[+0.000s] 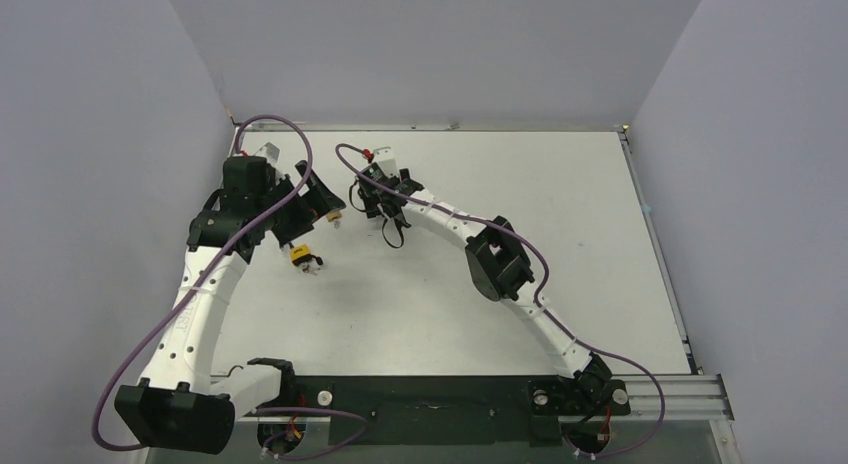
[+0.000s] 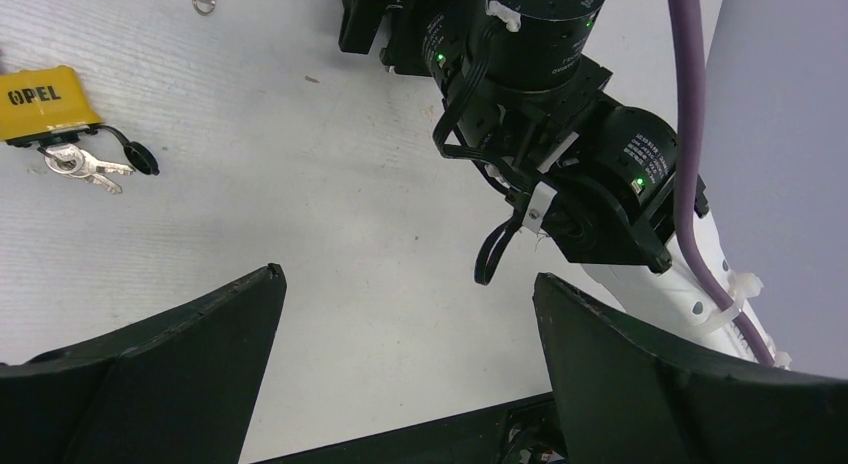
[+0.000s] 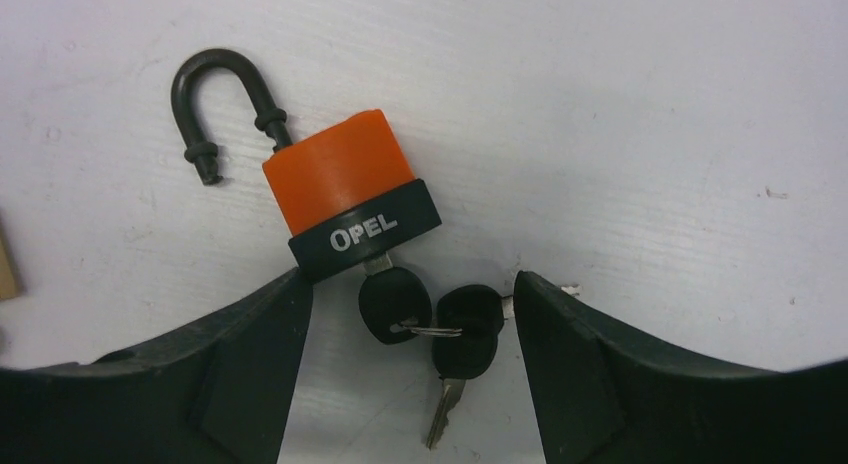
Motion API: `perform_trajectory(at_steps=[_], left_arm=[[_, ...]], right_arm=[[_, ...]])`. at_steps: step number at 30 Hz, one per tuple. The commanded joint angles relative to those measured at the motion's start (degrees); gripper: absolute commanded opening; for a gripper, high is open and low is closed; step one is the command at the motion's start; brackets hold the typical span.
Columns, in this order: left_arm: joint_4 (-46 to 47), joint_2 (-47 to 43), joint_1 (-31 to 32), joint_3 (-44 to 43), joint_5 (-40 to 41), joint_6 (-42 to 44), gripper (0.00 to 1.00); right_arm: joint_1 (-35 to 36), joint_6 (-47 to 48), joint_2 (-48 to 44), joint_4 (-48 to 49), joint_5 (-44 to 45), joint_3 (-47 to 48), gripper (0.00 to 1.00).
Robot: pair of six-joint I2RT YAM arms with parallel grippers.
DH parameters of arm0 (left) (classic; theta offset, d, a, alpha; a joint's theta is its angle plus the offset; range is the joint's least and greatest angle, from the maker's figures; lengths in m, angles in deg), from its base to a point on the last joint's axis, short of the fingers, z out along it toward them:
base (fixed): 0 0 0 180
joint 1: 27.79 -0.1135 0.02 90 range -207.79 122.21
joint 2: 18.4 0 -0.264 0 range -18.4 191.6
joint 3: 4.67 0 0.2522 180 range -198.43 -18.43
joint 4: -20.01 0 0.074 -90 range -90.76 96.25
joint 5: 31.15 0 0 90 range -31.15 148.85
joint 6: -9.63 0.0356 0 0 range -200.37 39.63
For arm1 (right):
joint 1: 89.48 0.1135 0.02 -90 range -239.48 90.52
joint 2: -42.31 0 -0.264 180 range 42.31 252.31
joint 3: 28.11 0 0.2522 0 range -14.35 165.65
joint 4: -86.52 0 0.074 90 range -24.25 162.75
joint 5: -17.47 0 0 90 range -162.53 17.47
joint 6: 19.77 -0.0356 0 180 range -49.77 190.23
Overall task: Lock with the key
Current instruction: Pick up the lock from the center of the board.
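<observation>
keys (image 3: pixel 395 306) nearest; orange padlock (image 3: pixel 345 184) diagonal, shackle (image 3: pixel 271 116) upper-left

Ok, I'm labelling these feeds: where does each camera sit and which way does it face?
Top external: above, behind the bases, looking down on the table; left arm and right arm show.
Left wrist: faces down at the yellow padlock and right arm; left tool at bottom.
Right wrist: looks down on the orange padlock; right tool flanks its key.
Shared: top and left wrist both see the yellow padlock.
</observation>
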Motion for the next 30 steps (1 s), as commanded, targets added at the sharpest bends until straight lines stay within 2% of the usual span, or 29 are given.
perform_trajectory(at_steps=[1,6,13,14,17,21,29,30], left_arm=[[3.45,-1.58,-0.69,0.73,-1.52,-0.99,0.95],[4.0,-1.51,-0.78,1.33,-2.21,-1.61,0.94],[5.29,-1.5,-0.81,3.28,-2.82,-2.73,0.93],[5.63,-1.42,-0.78,3.47,-2.84,-2.86,0.93],[6.49,-1.37,-0.83,4.95,-3.18,-3.59,0.92],[8.63,-1.36,-0.76,7.09,-3.74,-4.68,0.92],[14.58,-0.78,-0.63,13.84,-5.05,-7.63,0.91],[14.99,-0.77,-0.6,14.78,-5.23,-7.82,0.91]], right_arm=[[0.45,2.74,-3.17,1.3,0.62,-2.4,0.66],[0.8,4.01,-5.7,4.35,-1.64,-7.19,0.54],[0.69,4.22,-11.16,8.12,-2.41,-15.91,0.2],[0.66,4.17,-12.65,9.12,-2.82,-18.17,0.13],[0.44,4.19,-15.84,11.32,-3.52,-23.16,0.01],[0.17,3.12,-21.49,14.37,-5.8,-31.88,0.0],[0.88,-1.41,-36.52,23.18,-11.49,-57.87,0.0],[1.28,-1.63,-39.0,23.79,-11.74,-59.68,0.03]])
